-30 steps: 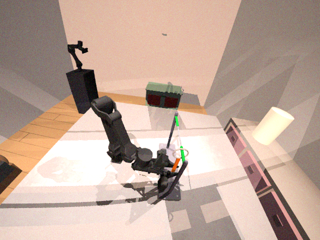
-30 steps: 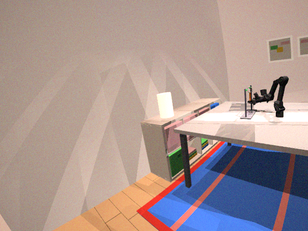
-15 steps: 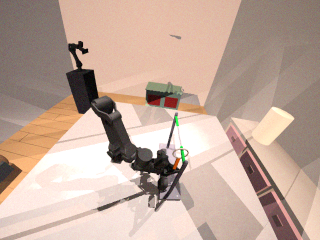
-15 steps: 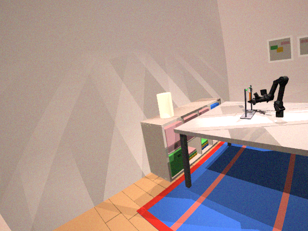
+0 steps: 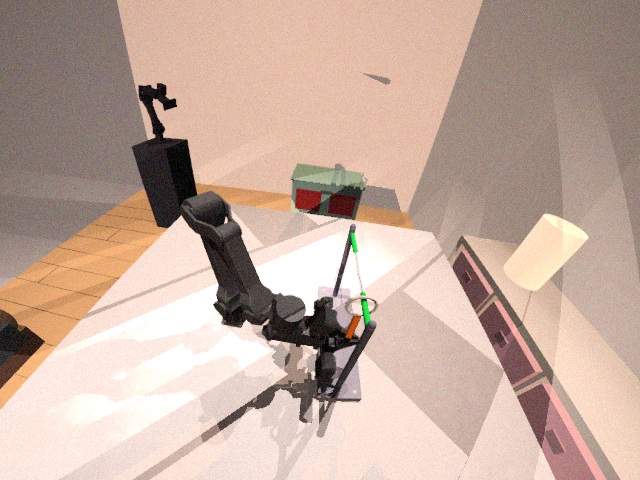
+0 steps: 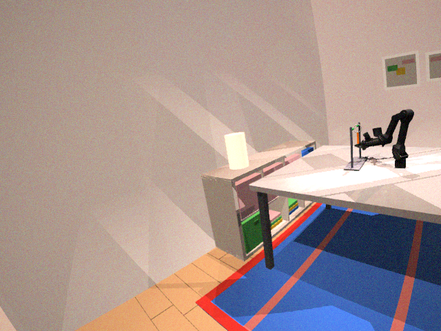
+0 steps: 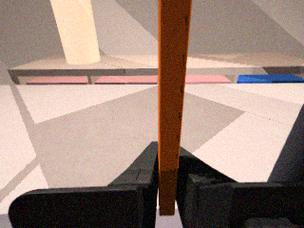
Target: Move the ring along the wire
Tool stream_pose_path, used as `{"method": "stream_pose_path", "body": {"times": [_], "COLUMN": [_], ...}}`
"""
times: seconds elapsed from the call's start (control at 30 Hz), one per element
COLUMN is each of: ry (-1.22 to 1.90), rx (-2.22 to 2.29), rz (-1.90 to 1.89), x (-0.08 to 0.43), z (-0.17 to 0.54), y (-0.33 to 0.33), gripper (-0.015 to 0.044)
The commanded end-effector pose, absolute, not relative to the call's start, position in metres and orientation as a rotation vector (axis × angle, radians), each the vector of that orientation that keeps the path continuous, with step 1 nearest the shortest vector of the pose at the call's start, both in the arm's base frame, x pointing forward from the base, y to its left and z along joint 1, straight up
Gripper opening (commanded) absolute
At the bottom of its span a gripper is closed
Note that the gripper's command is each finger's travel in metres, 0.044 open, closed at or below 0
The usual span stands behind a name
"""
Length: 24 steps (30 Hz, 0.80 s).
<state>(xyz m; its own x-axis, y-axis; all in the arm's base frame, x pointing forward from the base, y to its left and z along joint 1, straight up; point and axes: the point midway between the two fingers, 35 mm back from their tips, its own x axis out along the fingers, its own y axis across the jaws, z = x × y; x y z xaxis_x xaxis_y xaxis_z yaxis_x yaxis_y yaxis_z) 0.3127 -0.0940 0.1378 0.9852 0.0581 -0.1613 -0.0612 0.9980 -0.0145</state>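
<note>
The orange handle [image 5: 353, 327] [image 6: 357, 138] [image 7: 173, 95] hangs below the ring [image 5: 346, 308]. The ring is around the green part of the wire [image 5: 366, 312] next to the near post [image 5: 356, 356] in the top view. My gripper [image 7: 161, 147] is shut on the lower part of the handle. The thin grey part of the wire [image 5: 359, 271] runs from there to the other green part [image 5: 354, 241] next to the far post [image 5: 343, 263]. In the wrist view the ring and wire are out of frame. Whether the ring touches the wire is too small to tell.
The posts stand on a grey base plate [image 5: 353, 390] on the white table [image 5: 155, 361]. In the wrist view the near post [image 7: 290, 152] stands close at the right of the fingers. A shelf with a lamp [image 5: 545, 252] [image 6: 236, 150] stands beyond the table edge.
</note>
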Motion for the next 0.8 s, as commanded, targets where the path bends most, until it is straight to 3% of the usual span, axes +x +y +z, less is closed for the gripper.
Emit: {"method": "stream_pose_path", "body": {"times": [0.0, 0.77], "ry": [0.156, 0.156], "rx": [-0.023, -0.023], "rz": [0.059, 0.059], "x": [0.313, 0.313], "z": [0.146, 0.156], "y": [-0.094, -0.093], "gripper": [-0.0150, -0.0150]}}
